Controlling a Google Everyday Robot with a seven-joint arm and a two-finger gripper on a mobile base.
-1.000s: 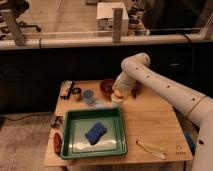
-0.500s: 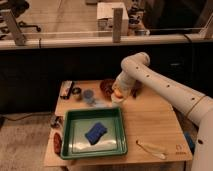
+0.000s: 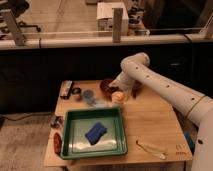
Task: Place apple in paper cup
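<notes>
The apple (image 3: 118, 95) is a small orange-yellow round shape on the wooden table (image 3: 150, 125), just right of the dark red bowl (image 3: 107, 86). Its lower part looks pale cream, where the paper cup (image 3: 118, 100) seems to stand. The apple rests in the cup and is not held. My gripper (image 3: 120, 89) hangs from the white arm (image 3: 150, 77) directly over the apple and leaves its top in view.
A grey-blue cup (image 3: 89, 95) stands left of the bowl. A green tray (image 3: 75, 150) with a blue sponge (image 3: 96, 132) fills the front left. A pale yellow peel-like thing (image 3: 152, 149) lies front right. Dark small items (image 3: 70, 90) sit at the back left, and a red object (image 3: 57, 142) at the left edge.
</notes>
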